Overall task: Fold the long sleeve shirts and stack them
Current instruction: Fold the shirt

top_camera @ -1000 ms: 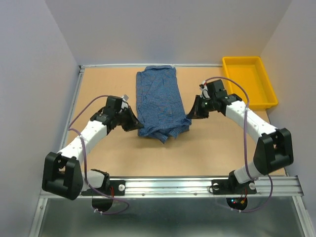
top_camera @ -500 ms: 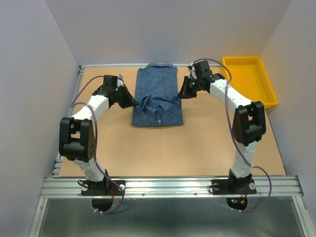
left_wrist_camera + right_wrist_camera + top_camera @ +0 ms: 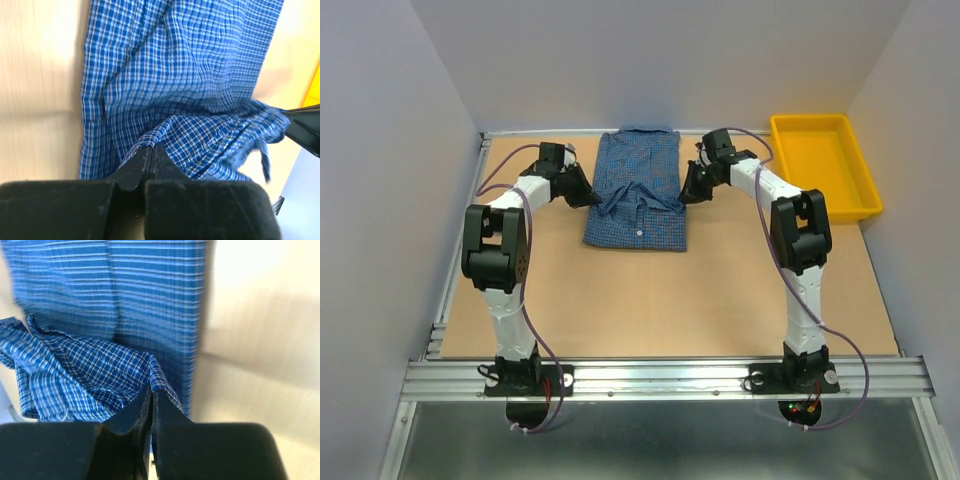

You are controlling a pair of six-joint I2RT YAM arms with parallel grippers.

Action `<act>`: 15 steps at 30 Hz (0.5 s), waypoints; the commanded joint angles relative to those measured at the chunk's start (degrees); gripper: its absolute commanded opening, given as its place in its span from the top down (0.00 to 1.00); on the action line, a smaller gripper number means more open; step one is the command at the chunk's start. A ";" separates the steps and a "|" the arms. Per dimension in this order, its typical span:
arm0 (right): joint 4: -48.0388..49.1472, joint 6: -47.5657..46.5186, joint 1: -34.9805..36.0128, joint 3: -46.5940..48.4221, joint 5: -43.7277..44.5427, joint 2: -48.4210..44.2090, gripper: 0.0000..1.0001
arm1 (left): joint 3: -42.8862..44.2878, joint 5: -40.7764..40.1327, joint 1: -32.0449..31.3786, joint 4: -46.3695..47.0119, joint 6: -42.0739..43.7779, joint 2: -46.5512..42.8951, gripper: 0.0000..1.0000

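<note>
On the table (image 3: 620,300), far middle: left gripper (image 3: 592,199) pressed together on a cloth edge. Between the arms the blue check shirt (image 3: 638,215) lies flat, one fold raised. Opposite, right gripper (image 3: 686,194) likewise pinching cloth. Risk: unequal release or a slipping pinch skews the fold.

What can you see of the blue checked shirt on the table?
The shirt is fine dark-and-light blue check, likely woven cotton, one small white button showing. It lies folded into a rough rectangle at the far middle of the table, flat except a rumpled ridge across its middle. The left gripper and right gripper each pinch one end of that ridge between shut fingers.
</note>
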 commanded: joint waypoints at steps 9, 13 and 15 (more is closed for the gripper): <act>1.43 -4.38 -1.13 6.98 5.00 0.97 0.55 | 3.14 -0.42 1.66 6.52 -1.03 0.91 0.91; 1.52 -7.55 -1.12 9.43 5.27 -0.88 0.55 | 1.56 -0.51 2.80 9.50 -3.14 -1.10 0.91; 1.52 -8.17 -1.12 10.40 5.09 -1.23 0.59 | 0.94 -0.42 2.98 10.39 -3.93 -1.64 0.91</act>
